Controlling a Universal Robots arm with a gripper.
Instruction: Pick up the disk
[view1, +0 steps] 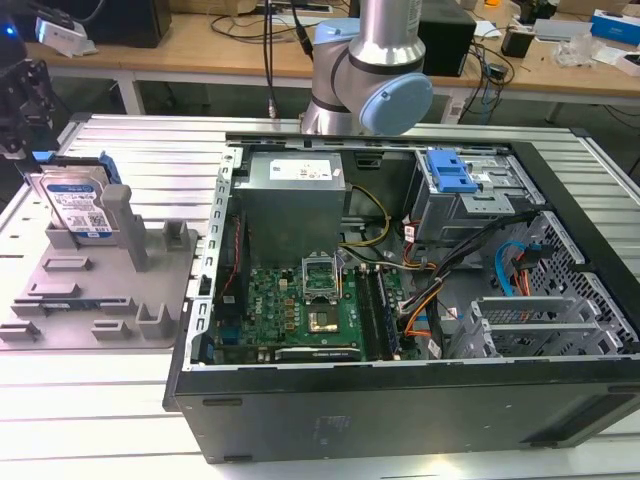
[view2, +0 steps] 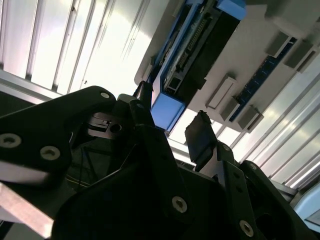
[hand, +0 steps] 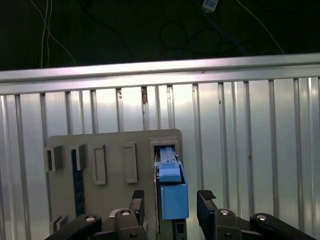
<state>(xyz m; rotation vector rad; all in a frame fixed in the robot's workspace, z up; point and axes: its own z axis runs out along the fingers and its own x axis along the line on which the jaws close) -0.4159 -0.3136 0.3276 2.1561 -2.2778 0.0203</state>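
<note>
The disk (view1: 78, 205) is a silver hard drive with a blue-and-white label and blue side rails. It stands on edge, leaning back, in the grey fixture tray (view1: 100, 290) at the exterior view's left. My black gripper (view1: 20, 140) hangs just above its upper end. In both wrist views the gripper (hand: 172, 202) (view2: 172, 117) is open. The disk's blue rail end (hand: 173, 197) (view2: 167, 110) lies between the two fingers (hand: 137, 200), with a gap on each side. Nothing is held.
An open computer case (view1: 400, 420) with a green motherboard (view1: 300, 310) and a blue drive bracket (view1: 450, 172) stands to the tray's right in the exterior view. The arm's base (view1: 365, 70) rises behind it. The slatted metal table (view1: 100, 420) ends in a rail (hand: 160, 72) beyond the tray.
</note>
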